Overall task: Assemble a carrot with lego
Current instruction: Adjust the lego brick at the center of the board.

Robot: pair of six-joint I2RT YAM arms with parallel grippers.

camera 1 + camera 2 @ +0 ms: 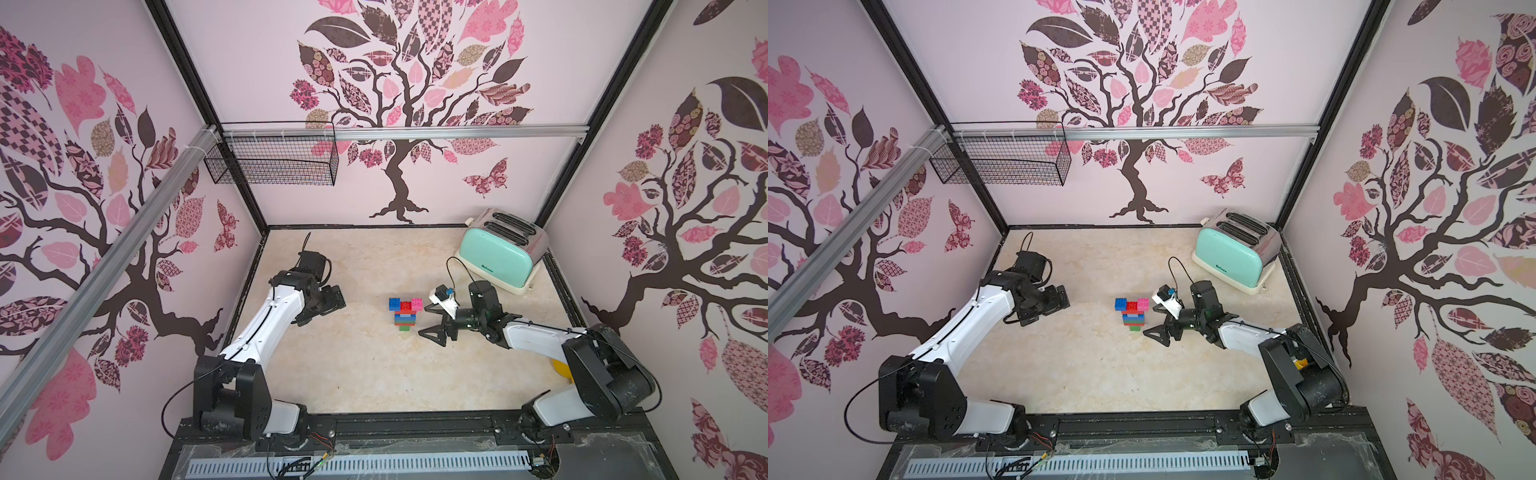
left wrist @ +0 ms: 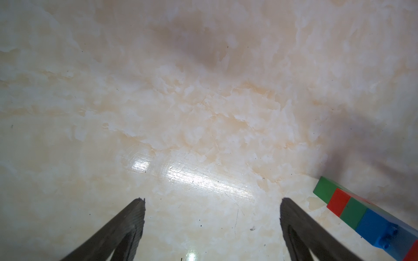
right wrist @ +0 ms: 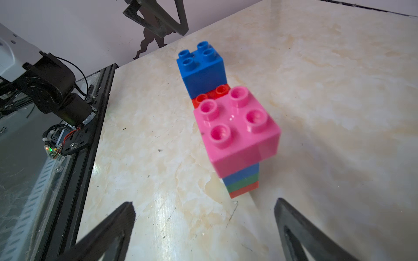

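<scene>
The jaws of the right gripper [image 1: 424, 321] stand wide apart with nothing between them. In the right wrist view its two dark fingers [image 3: 117, 217] frame the carrot, just beyond their tips. The left gripper [image 2: 212, 201] is likewise spread wide and holds nothing, its fingertips over the glossy marbled table [image 1: 353, 374].

The carrot [image 1: 404, 314] stands upright near the middle of the table, as both top views show, free of both grippers. Its small green brick [image 1: 404, 328] sits on the table at the bottom, with red, green and blue layers stacked above. At the top a red brick [image 3: 211, 96] carries a blue brick [image 3: 201, 67] on the left and a pink brick [image 3: 237, 131] on the right, studs facing up.

The right gripper sits just to the right of the carrot, near it but not touching. The left gripper is well apart on the carrot's left. From its wrist camera the carrot's lower layers [image 2: 352, 210] show just beside one finger.

A mint-green toaster [image 1: 498, 253] stands in the far right corner. A black wire basket [image 1: 274, 160] hangs on the far wall, toward the left. A yellow thing [image 1: 560, 368] peeks out behind the right arm, too hidden to name with any confidence.
</scene>
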